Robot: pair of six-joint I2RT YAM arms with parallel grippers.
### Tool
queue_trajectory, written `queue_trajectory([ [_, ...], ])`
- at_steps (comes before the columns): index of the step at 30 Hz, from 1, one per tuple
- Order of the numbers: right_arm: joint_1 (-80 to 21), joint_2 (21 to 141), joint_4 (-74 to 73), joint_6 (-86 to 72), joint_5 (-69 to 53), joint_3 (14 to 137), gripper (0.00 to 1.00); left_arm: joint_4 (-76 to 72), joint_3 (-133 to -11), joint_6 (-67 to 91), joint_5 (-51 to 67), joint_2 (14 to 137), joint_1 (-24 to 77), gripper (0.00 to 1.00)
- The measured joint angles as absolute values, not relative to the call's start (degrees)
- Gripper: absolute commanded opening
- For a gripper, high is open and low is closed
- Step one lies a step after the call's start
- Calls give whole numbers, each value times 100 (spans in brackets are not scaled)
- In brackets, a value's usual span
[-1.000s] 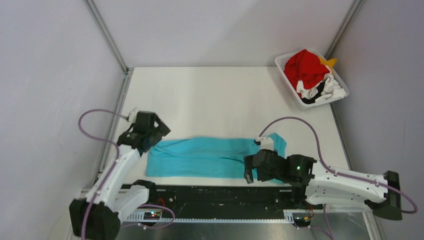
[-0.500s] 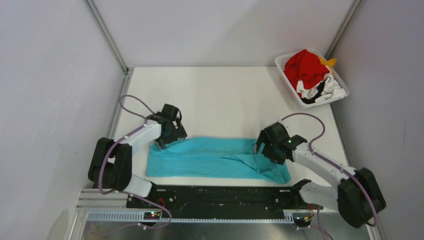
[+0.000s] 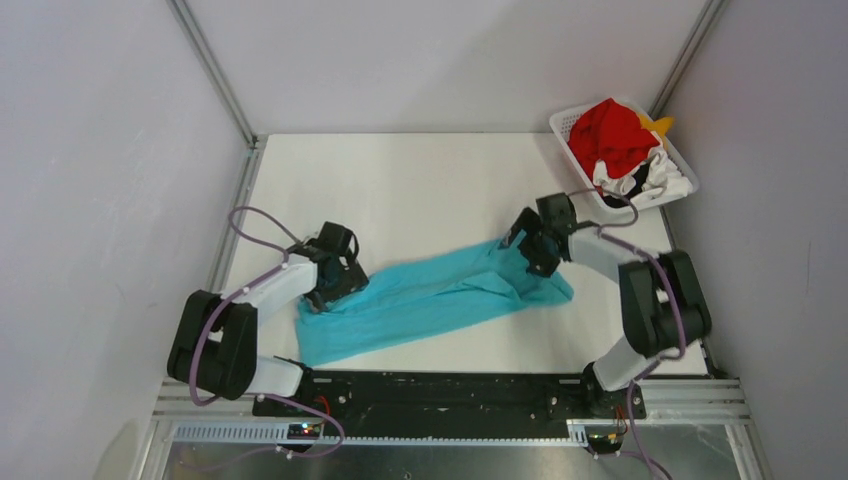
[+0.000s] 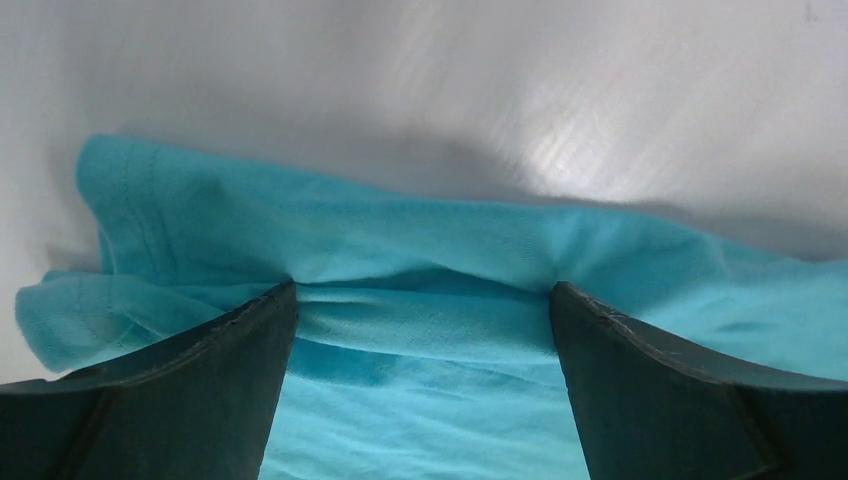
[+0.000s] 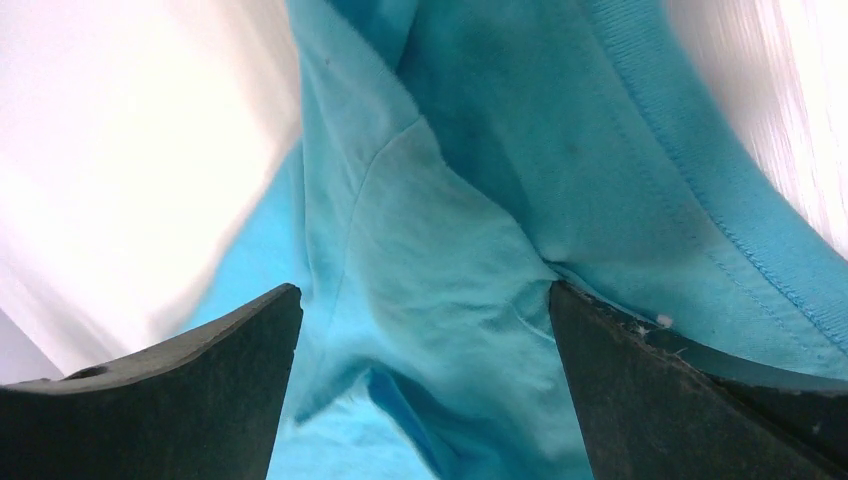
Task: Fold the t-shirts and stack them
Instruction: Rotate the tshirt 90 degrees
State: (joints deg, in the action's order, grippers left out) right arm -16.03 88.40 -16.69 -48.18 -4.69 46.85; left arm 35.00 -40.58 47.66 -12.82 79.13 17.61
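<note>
Teal t-shirt (image 3: 430,295) now dragged askew; left claw (image 3: 343,286) and right claw (image 3: 529,256), both wide, straddle its ends; fold pending.

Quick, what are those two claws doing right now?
Left gripper: open, straddling the teal cloth t-shirt.
Right gripper: open, straddling the same t-shirt.

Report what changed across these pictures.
The right gripper swung from the near edge toward the basket, taking that end of the teal t-shirt along, so it lies slanted. The left gripper slid onto its other end. Both jaws stayed wide open; the basket stayed put.
</note>
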Motion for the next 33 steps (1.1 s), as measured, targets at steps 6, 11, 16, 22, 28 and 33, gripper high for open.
queue_trajectory([
  [6, -1160, 10497, -1535, -4619, -867, 6506, 99, 3522, -4051, 5236, -1133, 7756, 2078, 100],
  [11, -1035, 11546, -1719, -4436, -1081, 7918, 99, 3494, -4051, 5645, -1094, 7745, 2303, 100],
  [16, -1026, 12379, -2250, -4292, -1216, 9240, 99, 3481, -4051, 6069, -1100, 7697, 2786, 100],
  [22, -1068, 13343, -3011, -4132, -1343, 10912, 99, 3378, -3732, 6589, -1059, 7286, 3920, 100],
  [28, -1192, 14149, -3780, -3964, -1413, 12394, 99, 3411, -3566, 6772, -829, 6930, 5109, 100],
  [33, -1273, 14612, -4193, -3883, -1511, 13251, 100, 3465, -3573, 6768, -475, 6919, 5996, 100],
])
